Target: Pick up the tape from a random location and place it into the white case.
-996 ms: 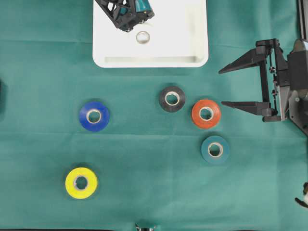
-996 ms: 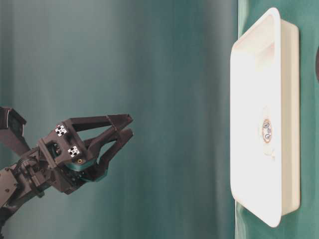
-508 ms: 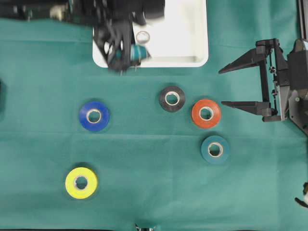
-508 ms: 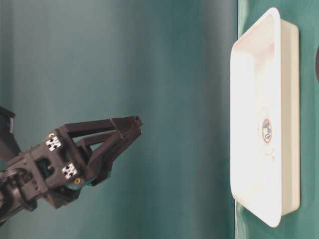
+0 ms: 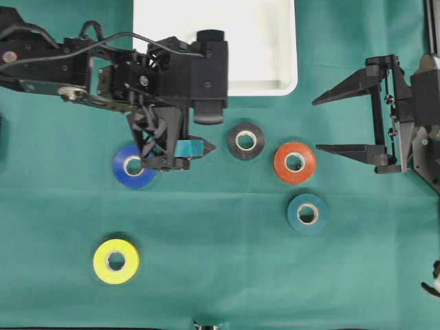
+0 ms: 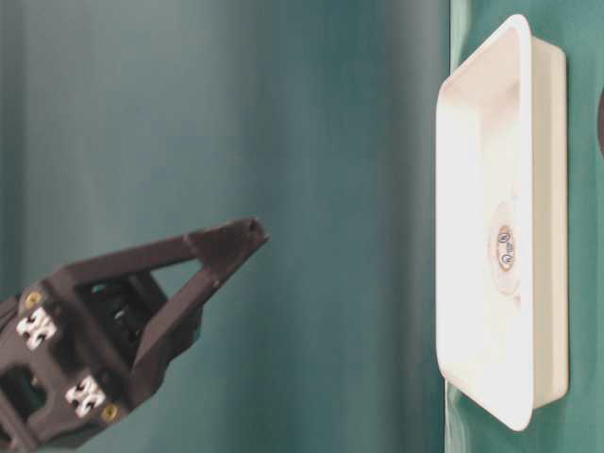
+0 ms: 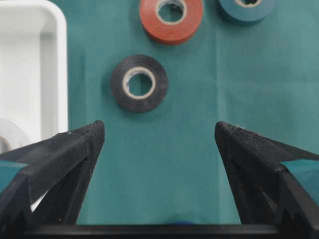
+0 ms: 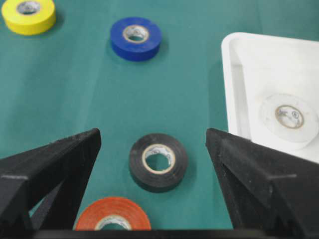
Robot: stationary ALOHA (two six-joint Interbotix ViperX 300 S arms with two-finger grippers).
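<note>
From overhead we saw the left gripper hanging over the green cloth, its body covering part of the blue roll and its arm hiding the lower left of the white case. Its wrist view showed what the overhead could not: the jaws stood wide apart with nothing between them, the black roll lay ahead on the cloth, and a white roll sat inside the case, by its wall. The overhead gave no sight of that white roll, since the arm covered it.

The right gripper waited at the right edge, jaws spread wide and empty. Its wrist view looked across the black roll and the orange roll to the yellow roll and the blue one, and caught the white roll lying flat in the case too.

The table-level view showed the case side-on with the white roll as a small ring on its floor, and the left gripper's dark fingers well apart from it. Only the overhead showed the teal roll whole, just below the orange one.
</note>
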